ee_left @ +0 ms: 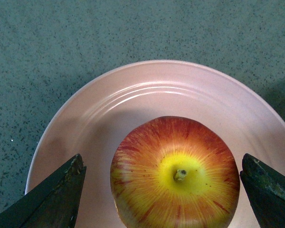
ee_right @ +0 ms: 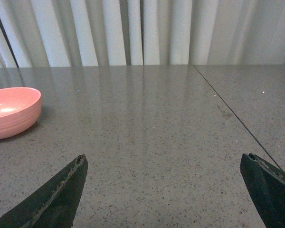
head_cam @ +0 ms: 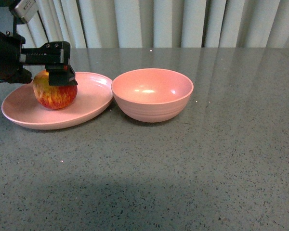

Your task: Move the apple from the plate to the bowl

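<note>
Your left gripper [head_cam: 60, 73] hangs right over the apple [head_cam: 55, 91], which sits on the plate [head_cam: 94, 94], near the plate's middle as the front camera sees it. In the left wrist view the jaws are spread wide, one dark finger [ee_left: 61, 190] on each side of the fruit. Pink plate shows in the gap on both sides, so you're straddling the apple, not pinching it. It stands upright, with its stem and yellow crown facing the wrist camera. The bowl [head_cam: 151, 94] is just beside the plate on its right, rims nearly touching, and nothing is inside it. Your right gripper [ee_right: 164, 164] is spread wide too and holds nothing. It hovers over the bare grey table [ee_right: 152, 142], with the bowl off at the edge of its view.
</note>
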